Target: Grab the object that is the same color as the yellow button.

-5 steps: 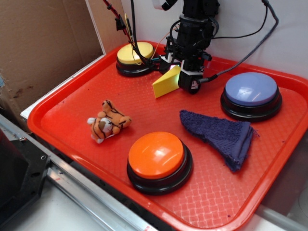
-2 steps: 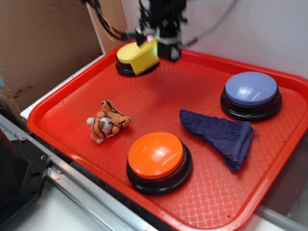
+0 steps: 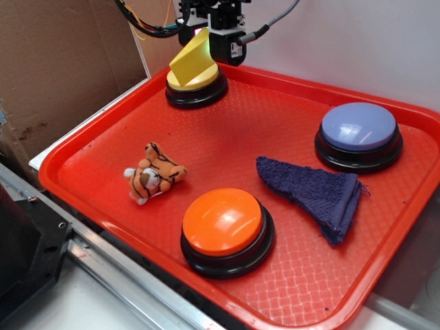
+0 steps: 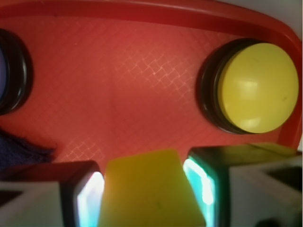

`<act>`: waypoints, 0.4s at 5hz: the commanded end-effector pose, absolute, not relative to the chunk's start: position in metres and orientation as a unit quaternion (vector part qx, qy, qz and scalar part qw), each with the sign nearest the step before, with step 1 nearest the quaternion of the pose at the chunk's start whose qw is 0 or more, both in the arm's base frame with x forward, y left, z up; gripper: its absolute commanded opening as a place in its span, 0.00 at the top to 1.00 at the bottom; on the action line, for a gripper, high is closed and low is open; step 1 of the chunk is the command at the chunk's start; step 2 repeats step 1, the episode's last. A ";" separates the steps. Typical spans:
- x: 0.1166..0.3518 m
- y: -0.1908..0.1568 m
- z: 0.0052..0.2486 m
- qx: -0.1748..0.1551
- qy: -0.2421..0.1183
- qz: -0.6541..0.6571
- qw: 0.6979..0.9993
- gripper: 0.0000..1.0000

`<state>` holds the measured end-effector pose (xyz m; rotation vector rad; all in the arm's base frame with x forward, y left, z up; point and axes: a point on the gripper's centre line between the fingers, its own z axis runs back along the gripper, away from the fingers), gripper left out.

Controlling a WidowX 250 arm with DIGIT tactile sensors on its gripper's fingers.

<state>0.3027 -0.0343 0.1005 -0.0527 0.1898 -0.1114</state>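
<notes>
The yellow wedge (image 3: 193,60) hangs in my gripper (image 3: 210,40), lifted above the tray at the far left. In the wrist view the wedge (image 4: 149,189) sits between my two fingers (image 4: 201,182), which are shut on its sides. The yellow button (image 3: 196,81) stands on its black base just below and behind the wedge; the wedge hides part of its top. In the wrist view the yellow button (image 4: 258,87) is at the upper right.
The red tray (image 3: 89,148) holds an orange button (image 3: 223,221) at the front, a blue-lavender button (image 3: 359,129) at the right, a dark blue cloth (image 3: 316,192) and a tiger plush (image 3: 154,173). A cardboard wall (image 3: 62,62) stands at the left, a white wall behind.
My gripper has lifted the wedge off the tray, carried it mostly straight up and a little left, and the wedge has tipped more upright.
</notes>
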 end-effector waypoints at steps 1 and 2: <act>0.240 -0.042 0.191 0.000 0.051 0.057 0.997 1.00; 0.240 -0.042 0.191 0.000 0.051 0.057 0.997 1.00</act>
